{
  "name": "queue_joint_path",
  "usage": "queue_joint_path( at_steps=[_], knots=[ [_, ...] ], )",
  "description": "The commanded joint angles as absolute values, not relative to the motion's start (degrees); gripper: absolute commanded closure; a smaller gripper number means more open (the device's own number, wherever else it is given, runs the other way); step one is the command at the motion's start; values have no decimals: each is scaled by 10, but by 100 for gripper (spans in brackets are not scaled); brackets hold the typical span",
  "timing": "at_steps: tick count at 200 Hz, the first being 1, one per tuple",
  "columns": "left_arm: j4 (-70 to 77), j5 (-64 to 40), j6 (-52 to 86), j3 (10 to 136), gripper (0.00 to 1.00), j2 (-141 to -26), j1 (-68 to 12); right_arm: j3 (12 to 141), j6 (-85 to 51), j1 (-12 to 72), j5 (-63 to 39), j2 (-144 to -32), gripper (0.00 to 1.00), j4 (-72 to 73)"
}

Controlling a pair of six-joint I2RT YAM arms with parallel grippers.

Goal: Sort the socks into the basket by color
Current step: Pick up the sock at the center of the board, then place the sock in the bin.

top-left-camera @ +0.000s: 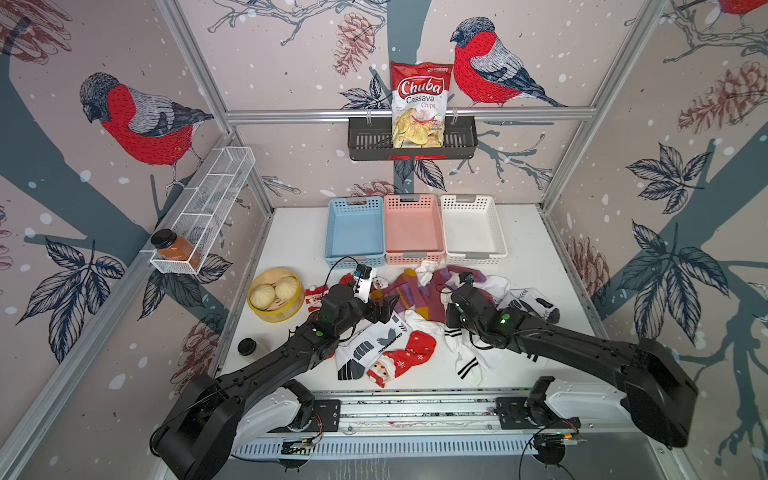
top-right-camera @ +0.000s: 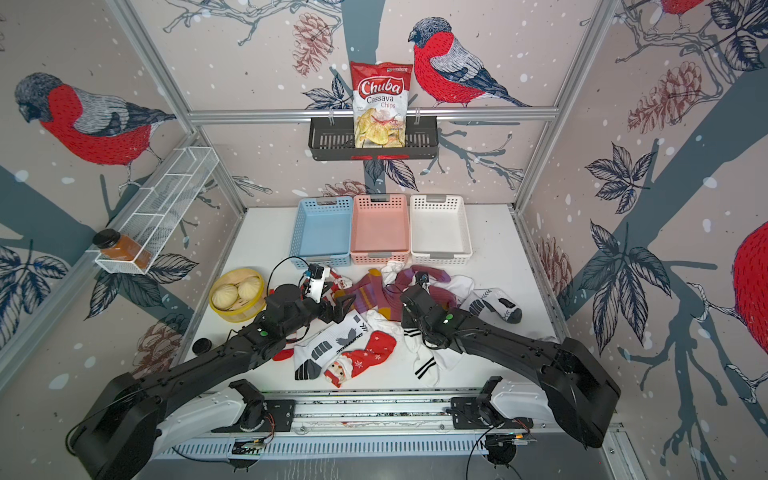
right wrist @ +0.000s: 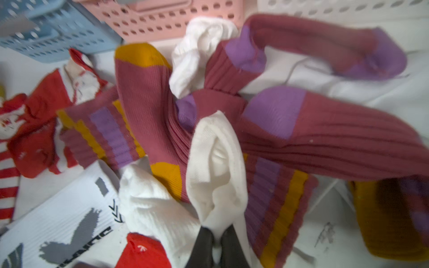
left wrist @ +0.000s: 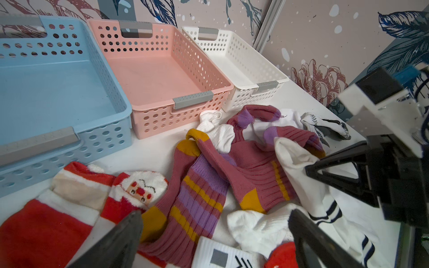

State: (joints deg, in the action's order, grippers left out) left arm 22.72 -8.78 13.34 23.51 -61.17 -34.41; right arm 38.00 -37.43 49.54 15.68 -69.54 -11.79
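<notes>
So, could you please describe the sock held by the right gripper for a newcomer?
Look before the pink basket, middle of three, where the sock pile lies. At its centre the right gripper is shut on a white sock: the only one lifted into a peak, with maroon socks lying flat around it.

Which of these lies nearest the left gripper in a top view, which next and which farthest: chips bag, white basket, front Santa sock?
1. Front Santa sock, just on the robot's side of the left gripper.
2. White basket, behind it, to the right.
3. Chips bag, up on the back-wall rack.
</notes>
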Motion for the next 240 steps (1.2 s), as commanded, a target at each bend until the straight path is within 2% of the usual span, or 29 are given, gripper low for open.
queue_joint_path(
  at_steps=[1, 34, 67, 89, 119, 190, 240],
  knots=[
    [261, -78, 139, 237, 2, -608, -346, 409, -345, 479, 172, -679, 89, -150],
    [263, -51, 153, 241, 1, -604, -346, 459, -310, 438, 177, -656, 89, -175],
    [239, -74, 161, 271, 2, -626, -346, 507, -267, 389, 183, -642, 89, -154],
    [250, -103, 155, 277, 2, -639, -346, 549, -241, 347, 165, -666, 89, -141],
    [261, -92, 170, 276, 2, -639, -346, 597, -213, 284, 137, -715, 89, -120],
    [245, -74, 186, 305, 2, -684, -345, 745, -176, 154, 31, -921, 89, -93],
    [263, -108, 156, 310, 2, -702, -353, 899, -160, 128, 8, -1081, 86, -149]
  ],
)
